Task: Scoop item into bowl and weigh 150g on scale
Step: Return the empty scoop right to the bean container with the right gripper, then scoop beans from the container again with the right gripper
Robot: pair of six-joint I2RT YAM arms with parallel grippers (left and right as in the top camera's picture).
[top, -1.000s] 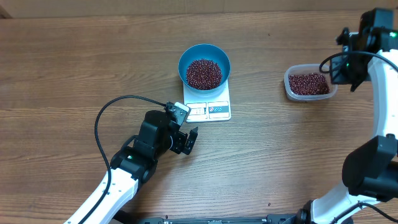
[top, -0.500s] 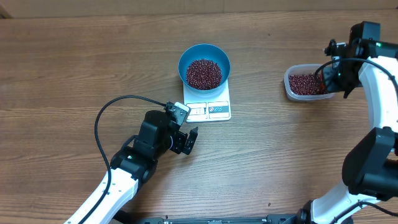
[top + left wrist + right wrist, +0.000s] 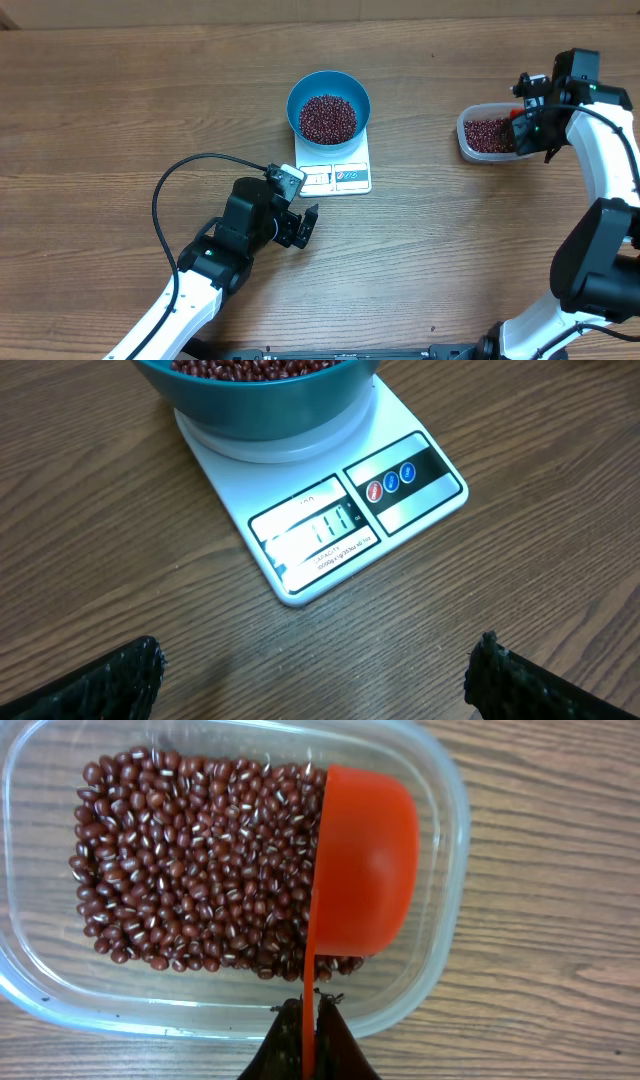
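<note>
The blue bowl [image 3: 291, 100] holds a heap of dark red-brown beans [image 3: 328, 118] and stands on the white scale [image 3: 335, 178]. In the left wrist view the bowl [image 3: 260, 405] sits at the top and the scale [image 3: 400, 490] shows 111 on its display. My left gripper [image 3: 300, 225] hovers open just in front of the scale with nothing between its fingers [image 3: 120, 680]. My right gripper [image 3: 308, 1015] is shut on the thin handle of an orange scoop [image 3: 365, 870]. The scoop lies on its side at the right end of a clear tub [image 3: 445, 950], against more beans [image 3: 200, 860].
The clear tub [image 3: 480, 157] stands on the wooden table to the right of the scale, with my right gripper [image 3: 528, 128] at its right end. A black cable [image 3: 165, 190] loops from the left arm over the table.
My right arm has come forward and leftward from the back right corner, bringing the scoop into the clear tub. The left arm, bowl and scale have not moved.
</note>
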